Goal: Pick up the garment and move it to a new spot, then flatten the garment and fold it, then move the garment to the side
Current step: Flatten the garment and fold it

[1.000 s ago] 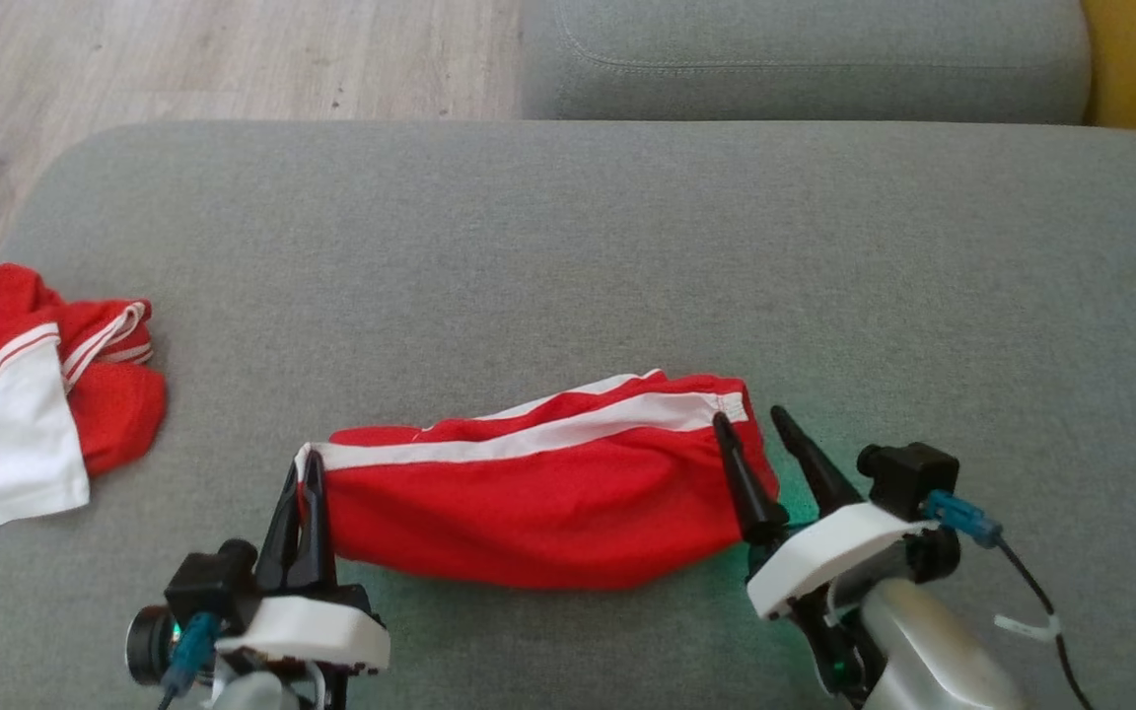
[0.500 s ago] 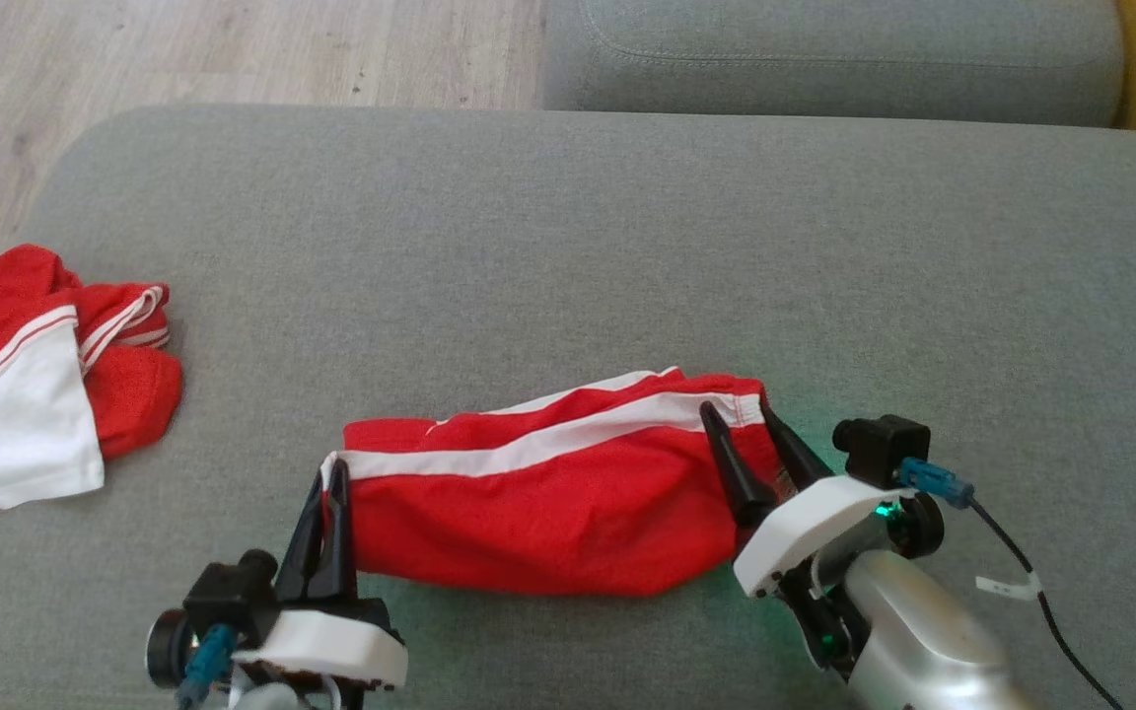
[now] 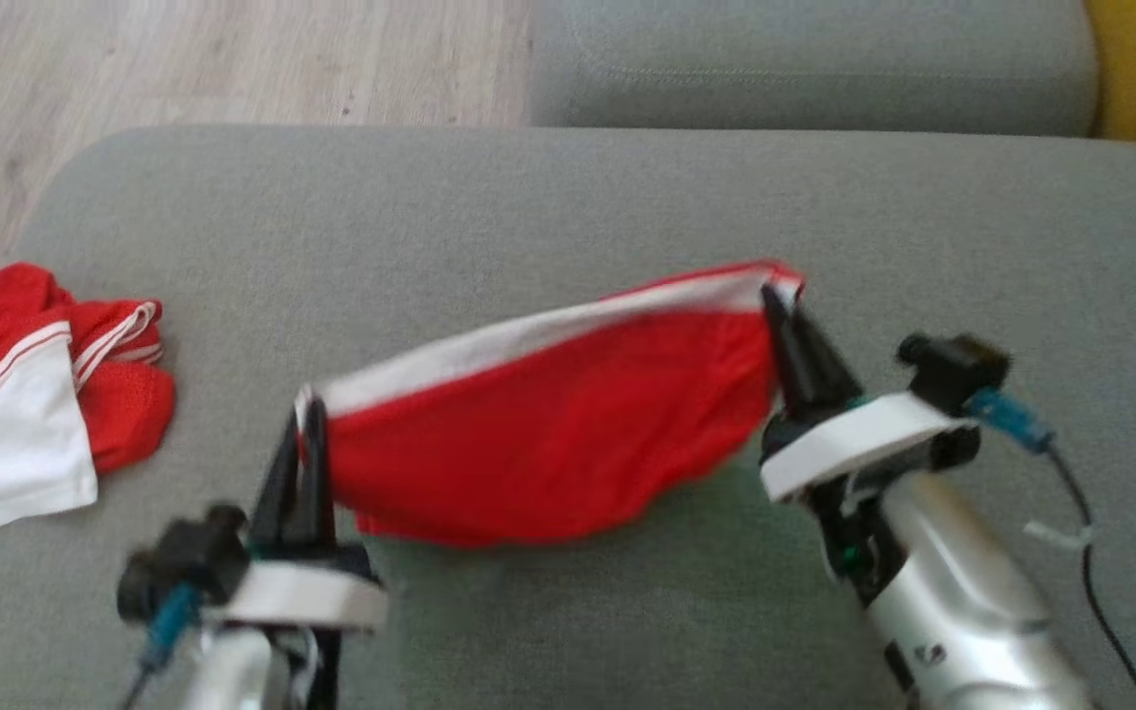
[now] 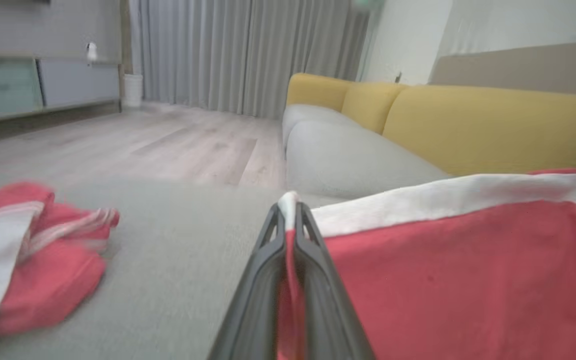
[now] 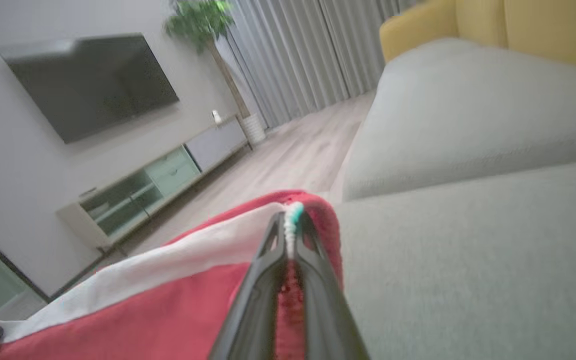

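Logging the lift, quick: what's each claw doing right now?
Left claw: closed, holding the garment at its left corner.
Right claw: closed, holding the garment at its right corner.

Red garment (image 3: 548, 434) with white band, held at both ends, lifted above grey sofa (image 3: 548, 217)

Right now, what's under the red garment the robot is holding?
Grey cushion shows just below the garment, whose ends the left fingers and right fingers pinch. The patch behind the sagging cloth is covered, so anything there cannot be seen.
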